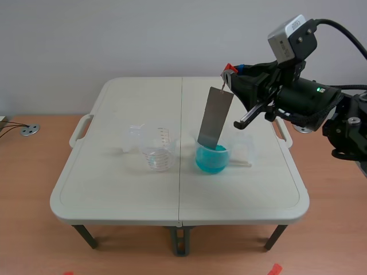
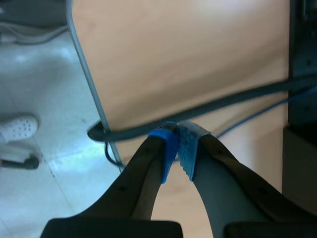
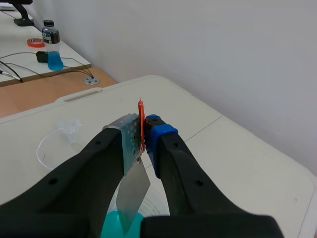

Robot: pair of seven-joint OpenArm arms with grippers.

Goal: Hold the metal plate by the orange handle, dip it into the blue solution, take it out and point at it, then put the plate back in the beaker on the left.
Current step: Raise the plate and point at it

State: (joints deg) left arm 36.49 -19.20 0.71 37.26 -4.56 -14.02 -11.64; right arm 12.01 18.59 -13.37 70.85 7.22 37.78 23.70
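Observation:
A long grey metal plate (image 1: 215,118) hangs tilted from an orange handle (image 1: 230,69), its lower end inside the beaker of blue solution (image 1: 212,158). My right gripper (image 1: 231,73) is shut on that handle above the beaker. In the right wrist view the orange handle (image 3: 141,123) is pinched between the pads and the plate (image 3: 131,191) drops toward the blue solution (image 3: 113,225). An empty clear beaker (image 1: 156,148) stands left of the blue one. My left gripper (image 2: 177,144) is shut on nothing, off the table, over a wood desk top and cables.
The white folding table (image 1: 114,189) has a centre seam and side handles. A clear measuring cup (image 1: 133,137) lies behind the empty beaker. A bottle of blue liquid (image 3: 51,45) stands on a far desk in the right wrist view.

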